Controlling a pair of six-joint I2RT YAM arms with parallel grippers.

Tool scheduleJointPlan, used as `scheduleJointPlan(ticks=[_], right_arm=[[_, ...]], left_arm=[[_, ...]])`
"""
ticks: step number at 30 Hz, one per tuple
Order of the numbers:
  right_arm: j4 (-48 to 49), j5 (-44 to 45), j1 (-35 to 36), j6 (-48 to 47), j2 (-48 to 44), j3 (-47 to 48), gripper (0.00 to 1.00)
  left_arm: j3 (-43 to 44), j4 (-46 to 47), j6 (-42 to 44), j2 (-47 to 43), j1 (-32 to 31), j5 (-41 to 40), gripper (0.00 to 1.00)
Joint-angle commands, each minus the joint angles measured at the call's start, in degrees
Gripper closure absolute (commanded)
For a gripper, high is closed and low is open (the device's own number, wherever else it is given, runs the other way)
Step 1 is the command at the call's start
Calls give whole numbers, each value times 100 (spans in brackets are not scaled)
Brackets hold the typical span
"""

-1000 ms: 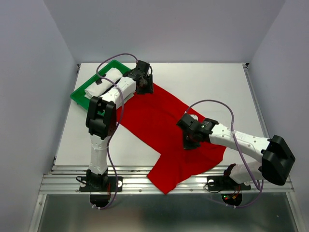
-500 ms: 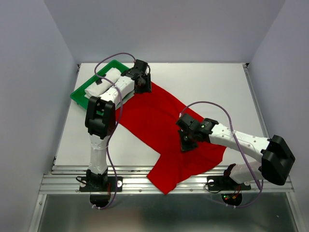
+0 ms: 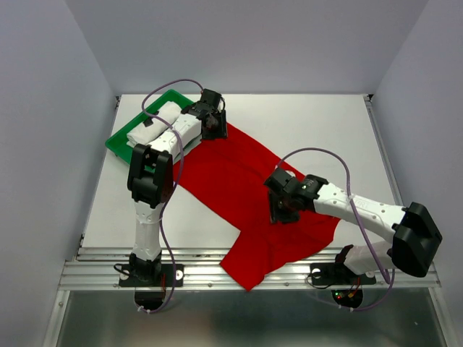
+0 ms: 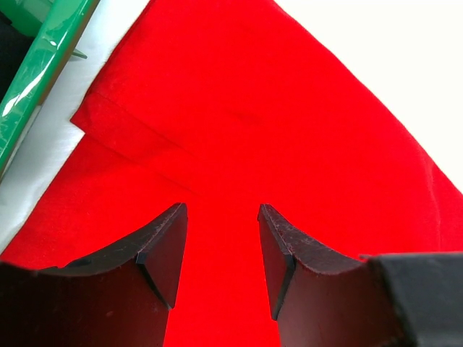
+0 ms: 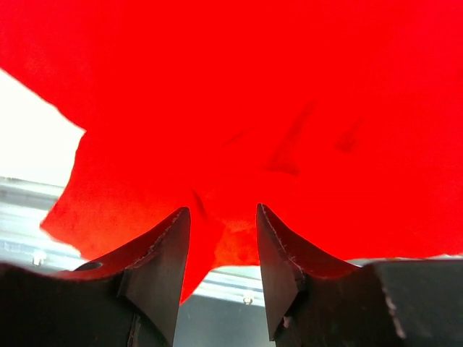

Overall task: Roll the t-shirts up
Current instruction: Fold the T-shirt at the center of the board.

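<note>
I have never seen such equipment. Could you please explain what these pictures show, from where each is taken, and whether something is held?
These are two white robot arms bolted at the near edge of a table; each ends in a two-fingered claw. The wide picture comes from a fixed camera above and behind the arms. The other two come from cameras on the wrists, so the dark shapes at the bottom belong to the claw itself. A red t-shirt lies spread on the table, one corner hanging over the near edge. At the far left stands a green tray with a white bundle of cloth in it. The left claw and the right claw are both over the red shirt with jaws apart; neither holds anything.
</note>
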Motion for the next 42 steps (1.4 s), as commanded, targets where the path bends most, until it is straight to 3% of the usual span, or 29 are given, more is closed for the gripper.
scheduleJointPlan(ticks=[1, 7, 20, 24, 31, 42], right_arm=[[-261, 666, -433, 424, -153, 4, 54], [267, 402, -744, 600, -620, -445, 57], [917, 33, -744, 117, 593, -5, 61], [637, 409, -744, 73, 401, -93, 59], [110, 753, -2359, -147, -830, -462, 51], [495, 1061, -4170, 126, -515, -664, 51]], left_arm=[[188, -69, 120, -183, 13, 37, 45], [30, 1, 112, -209, 13, 46, 45], [73, -43, 103, -201, 13, 11, 45], [126, -130, 199, -201, 13, -59, 45], [91, -8, 209, -245, 13, 116, 45], [117, 212, 200, 255, -40, 582, 46]])
